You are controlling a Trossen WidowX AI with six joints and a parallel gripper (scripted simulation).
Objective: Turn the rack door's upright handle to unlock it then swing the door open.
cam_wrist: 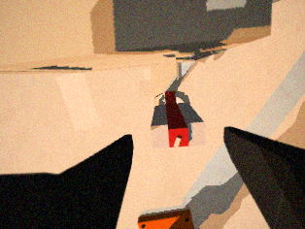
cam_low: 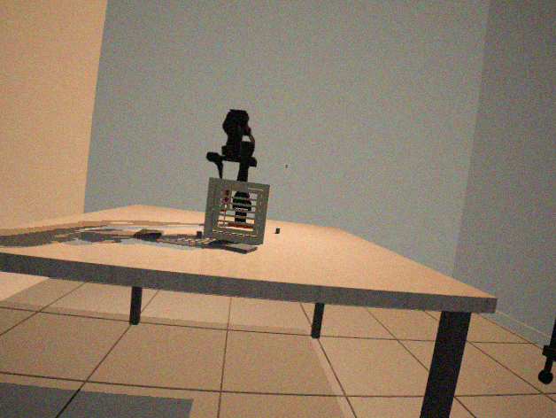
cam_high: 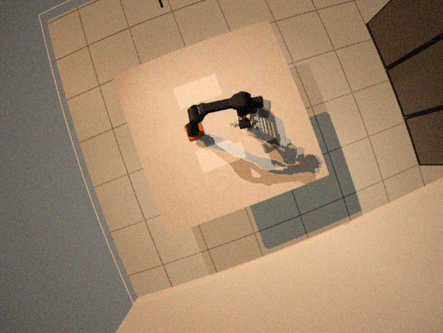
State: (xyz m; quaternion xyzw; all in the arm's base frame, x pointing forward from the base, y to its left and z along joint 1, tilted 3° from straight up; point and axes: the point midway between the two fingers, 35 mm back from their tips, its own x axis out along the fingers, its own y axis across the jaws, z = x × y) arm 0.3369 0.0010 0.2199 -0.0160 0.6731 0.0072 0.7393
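Note:
The grey slatted rack stands upright on the table in the exterior view. Parts of the red handle show through its slats. In the wrist view the handle lies in line with the gap between my fingertips, with space on both sides. My gripper is open and empty. In the exterior view its fingers point down behind the rack's top edge, near the handle's side. No finger visibly touches the handle. The arm and shadows hide much of the rack in the top view, so the door's angle and the handle's turn cannot be told.
The arm's orange base stands on the table, left of the rack in the top view. Small dark blocks stand on either side of the rack. A dark low piece lies farther left.

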